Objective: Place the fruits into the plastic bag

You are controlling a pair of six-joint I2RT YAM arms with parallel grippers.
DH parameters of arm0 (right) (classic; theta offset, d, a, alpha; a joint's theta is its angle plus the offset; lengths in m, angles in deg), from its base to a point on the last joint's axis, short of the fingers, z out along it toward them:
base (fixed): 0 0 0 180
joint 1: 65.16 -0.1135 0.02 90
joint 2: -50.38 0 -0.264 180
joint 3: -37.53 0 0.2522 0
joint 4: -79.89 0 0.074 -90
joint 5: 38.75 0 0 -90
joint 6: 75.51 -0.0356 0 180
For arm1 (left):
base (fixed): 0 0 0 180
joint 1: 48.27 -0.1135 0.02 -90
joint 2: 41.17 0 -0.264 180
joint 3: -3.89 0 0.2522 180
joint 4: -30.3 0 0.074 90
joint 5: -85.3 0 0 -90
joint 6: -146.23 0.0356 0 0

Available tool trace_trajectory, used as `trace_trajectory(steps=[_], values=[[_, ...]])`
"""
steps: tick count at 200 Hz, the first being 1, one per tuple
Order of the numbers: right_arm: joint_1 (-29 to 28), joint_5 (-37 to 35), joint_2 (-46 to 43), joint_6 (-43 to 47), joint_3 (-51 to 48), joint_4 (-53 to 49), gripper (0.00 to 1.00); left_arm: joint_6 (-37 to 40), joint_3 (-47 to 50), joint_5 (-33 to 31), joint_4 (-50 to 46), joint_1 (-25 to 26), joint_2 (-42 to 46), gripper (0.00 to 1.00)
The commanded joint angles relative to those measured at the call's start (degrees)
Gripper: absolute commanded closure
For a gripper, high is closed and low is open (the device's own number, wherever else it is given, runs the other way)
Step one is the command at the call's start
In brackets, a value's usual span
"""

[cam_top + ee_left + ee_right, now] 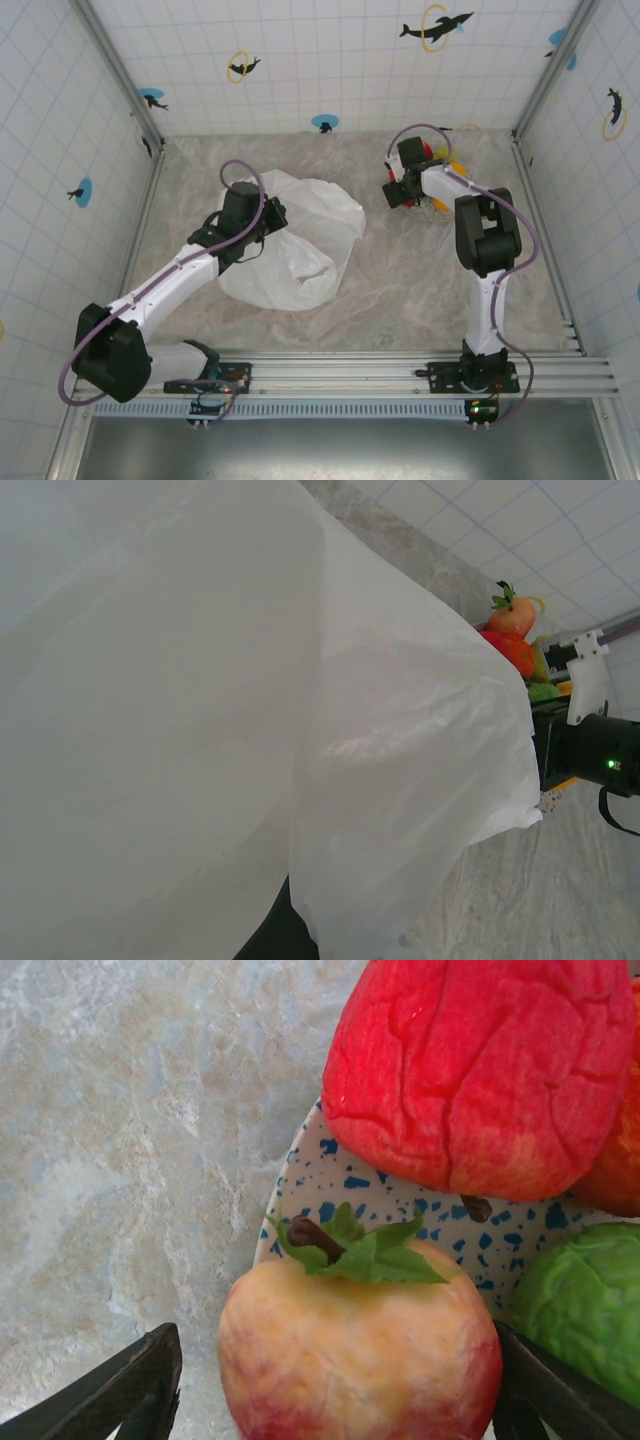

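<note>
The step in hand looks to me like the pick. The right gripper (335, 1365) is down over the speckled plate (400, 1210) at the back right of the table (400, 290). Its fingers (130, 1385) are set either side of a blushed yellow fruit (360, 1350) with a leafy stem.

To do it well, I'd say the squeeze should land centred across the fruit's widest part. It should be gentle, since the skin looks glossy and could slip. The lift should go straight up, because a red fruit (480, 1070) and a green fruit (585, 1305) crowd close and could roll off the plate if nudged.

The jaws stand wide. A sliver of table shows beside one finger, while the other sits at or against the fruit's side, so nothing is gripped yet.

The plastic bag (300, 245) lies well apart from the plate, left of centre. The left gripper (262, 222) is at the bag's upper edge, pinched closed, apparently on the film, which billows up across the left wrist view. Whether the bag's mouth gapes enough to take a drop, I can't tell.
</note>
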Motion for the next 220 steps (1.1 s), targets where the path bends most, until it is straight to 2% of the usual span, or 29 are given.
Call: trace_trajectory(steps=[1, 74, 144, 180, 220], values=[[0.10, 0.69, 1.92, 0.61, 3.45, -2.30, 0.24, 1.36, 0.57, 0.35, -0.69, 0.10, 0.14, 1.00], [0.25, 1.15, 0.54, 0.59, 4.32, -3.18, 0.38, 1.54, 1.02, 0.05, -0.82, 0.05, 0.59, 1.00], [2.18, 4.85, -6.32, -1.08, 0.65, -3.05, 0.49, 1.54, 0.97, 0.17, -0.95, 0.11, 0.63, 1.00], [2.19, 6.94, -15.84, -3.15, -7.30, -1.32, 0.50, 1.36, 0.44, 1.08, -0.99, 0.10, 0.60, 1.00], [-1.67, 16.58, -36.42, -7.06, -25.64, 7.02, 0.51, 1.19, 0.17, 2.92, -1.66, 0.06, 1.45, 1.00]])
